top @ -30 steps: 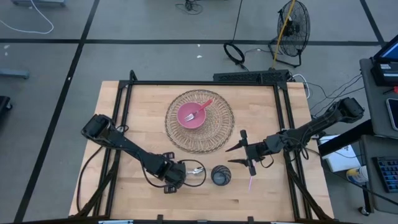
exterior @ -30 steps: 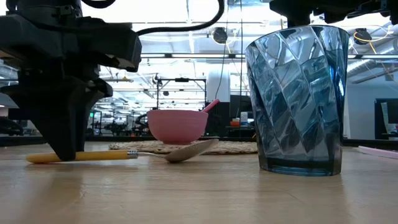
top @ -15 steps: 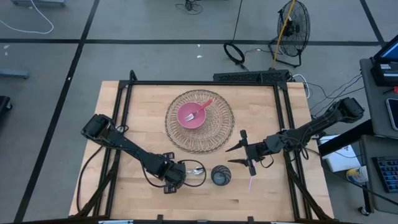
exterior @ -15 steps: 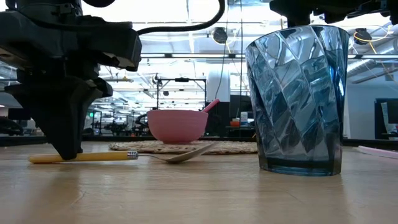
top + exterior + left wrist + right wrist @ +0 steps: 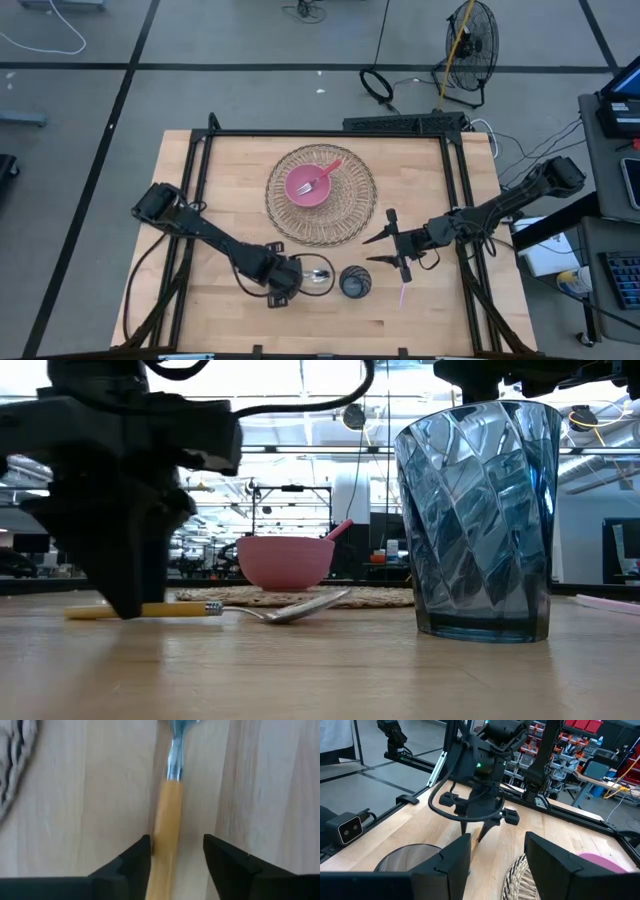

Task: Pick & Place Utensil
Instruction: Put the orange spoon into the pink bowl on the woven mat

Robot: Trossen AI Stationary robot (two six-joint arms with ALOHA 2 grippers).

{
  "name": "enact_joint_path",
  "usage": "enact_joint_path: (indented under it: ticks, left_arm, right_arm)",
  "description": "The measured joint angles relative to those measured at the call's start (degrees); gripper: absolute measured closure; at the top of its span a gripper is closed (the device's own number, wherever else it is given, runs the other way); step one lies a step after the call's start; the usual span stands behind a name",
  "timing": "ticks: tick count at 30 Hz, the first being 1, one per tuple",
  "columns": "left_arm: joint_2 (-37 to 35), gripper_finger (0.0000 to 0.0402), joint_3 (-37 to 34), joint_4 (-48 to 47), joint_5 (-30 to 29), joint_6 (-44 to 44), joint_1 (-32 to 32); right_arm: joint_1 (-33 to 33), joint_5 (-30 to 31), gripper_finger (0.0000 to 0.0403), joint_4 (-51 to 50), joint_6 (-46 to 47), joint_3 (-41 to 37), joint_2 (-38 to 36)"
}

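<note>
The spoon (image 5: 168,815) lies flat on the table (image 5: 200,310) beside the blue glass (image 5: 480,520), its yellow handle between my spread left gripper (image 5: 175,855) fingers, handle end hidden beneath me, bowl cut off.

The left arm reaches from the counter's left edge diagonally toward the front middle, its wrist bent so the left gripper (image 5: 283,278) points down at the surface. Its two dark fingers (image 5: 131,865) stand parted, tips low against the wood. The right arm stretches in from the right side, elbow out past the edge, and the right gripper (image 5: 392,243) hovers with its fingers (image 5: 451,865) spread wide apart, holding nothing.
</note>
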Motion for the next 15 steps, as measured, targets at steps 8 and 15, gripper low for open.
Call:
enact_joint_path:
  ticks: [8, 15]
  left_arm:
    - [-0.1, 0.0188, 0.0, 6.2, -2.3, 6.5, 3.4]
    - [0.2, 0.0188, 0.1, 12.7, -0.4, 11.3, 6.0]
  right_arm:
    - [0.0, 0.0, 0.0227, -0.2, 0.2, 0.0, 0.0]
    - [0.0, 0.0, 0.0227, -1.6, 0.9, 0.0, 0.0]
